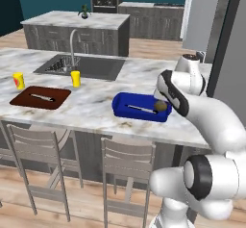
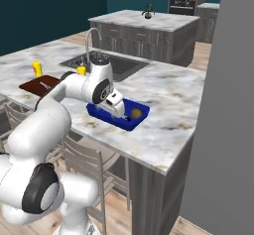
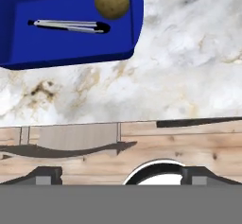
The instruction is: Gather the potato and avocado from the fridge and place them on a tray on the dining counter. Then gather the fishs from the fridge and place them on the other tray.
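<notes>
Gripper (image 3: 121,173) hovered empty, fingers spread wide, over the edge of the grey-white marbled dining counter (image 3: 189,53). Saw a round brown potato (image 3: 112,1) already resting in the shallow bright blue tray (image 3: 71,48) at 11 o'clock, beside a slender grey pair of tongs. Judged partly done: avocado unseen, second pair of tongs on the dark reddish-brown tray (image 1: 24,99).

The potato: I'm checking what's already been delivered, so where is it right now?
The potato lies inside the blue tray on the dining counter, at the tray's end nearest the arm, beside a slender pair of tongs.
</notes>
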Motion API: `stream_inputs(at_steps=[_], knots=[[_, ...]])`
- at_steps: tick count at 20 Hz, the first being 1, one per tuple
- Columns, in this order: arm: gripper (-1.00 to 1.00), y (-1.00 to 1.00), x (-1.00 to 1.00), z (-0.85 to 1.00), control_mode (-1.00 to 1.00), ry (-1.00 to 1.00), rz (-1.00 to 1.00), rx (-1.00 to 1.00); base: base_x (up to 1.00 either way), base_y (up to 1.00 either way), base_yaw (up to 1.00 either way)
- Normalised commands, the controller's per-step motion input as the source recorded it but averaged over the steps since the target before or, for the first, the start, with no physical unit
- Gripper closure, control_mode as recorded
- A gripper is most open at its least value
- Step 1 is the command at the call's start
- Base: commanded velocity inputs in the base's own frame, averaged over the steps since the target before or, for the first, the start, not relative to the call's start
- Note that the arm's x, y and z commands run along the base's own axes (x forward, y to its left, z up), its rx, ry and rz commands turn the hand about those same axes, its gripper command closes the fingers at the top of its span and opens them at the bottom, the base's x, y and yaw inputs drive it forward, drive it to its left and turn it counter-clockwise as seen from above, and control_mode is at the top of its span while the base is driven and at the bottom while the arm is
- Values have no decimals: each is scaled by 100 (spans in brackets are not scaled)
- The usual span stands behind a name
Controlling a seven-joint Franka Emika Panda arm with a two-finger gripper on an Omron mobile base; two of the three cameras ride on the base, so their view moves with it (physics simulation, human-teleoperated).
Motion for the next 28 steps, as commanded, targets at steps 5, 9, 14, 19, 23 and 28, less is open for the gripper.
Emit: stream_inputs(at_steps=[5, 9, 14, 19, 23, 28], knots=[[-100, 31, -87, 8, -100, -4, -7, 0, 0, 0, 0], [-100, 41, -72, 0, -100, -10, 0, 0, 0, 0, 0], [-100, 30, -39, 0, -100, -4, 0, -2, 0, 0, 0], [-100, 27, -26, -5, -100, 0, 5, -5, 0, 0, 0], [-100, 17, -20, -1, -100, 0, 2, -2, 0, 0, 0], [-100, 18, -25, -7, -100, 0, 6, -2, 0, 0, 0]])
